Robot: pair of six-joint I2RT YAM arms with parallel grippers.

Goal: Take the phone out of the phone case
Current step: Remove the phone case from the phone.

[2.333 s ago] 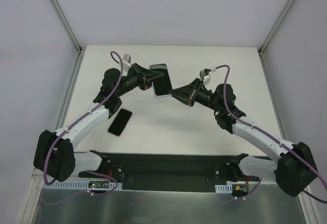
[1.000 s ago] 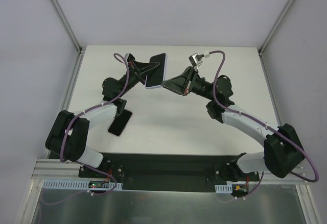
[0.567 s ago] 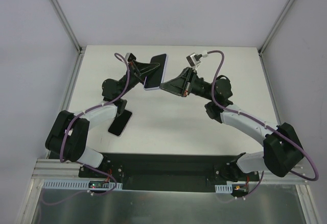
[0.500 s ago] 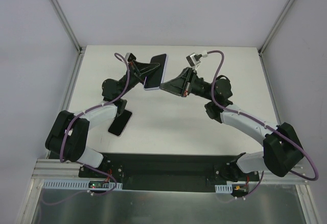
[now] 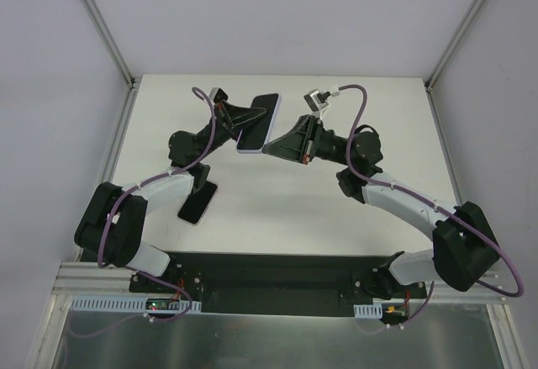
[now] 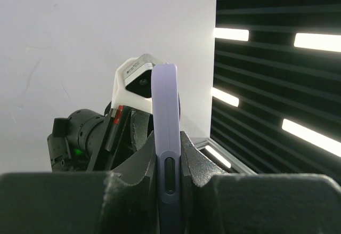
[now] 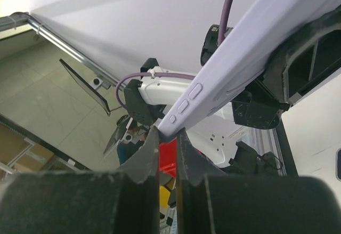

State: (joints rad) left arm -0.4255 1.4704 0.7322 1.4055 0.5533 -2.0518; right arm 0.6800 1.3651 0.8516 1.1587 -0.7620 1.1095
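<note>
Against two seconds back, you have both arms drawn in and raised: the left arm's shoulder block sits closer in, and its forearm now covers part of the dark phone (image 5: 195, 207) lying on the counter (image 5: 294, 209), which showed whole before. The phone case (image 5: 259, 121) pinched between your left hand (image 5: 245, 128) and right hand (image 5: 268, 145) sits farther from the arm bases, at a new slant. Over the last second it drifts slightly right, both wrists following

Bright, even light; soft shadows
</note>
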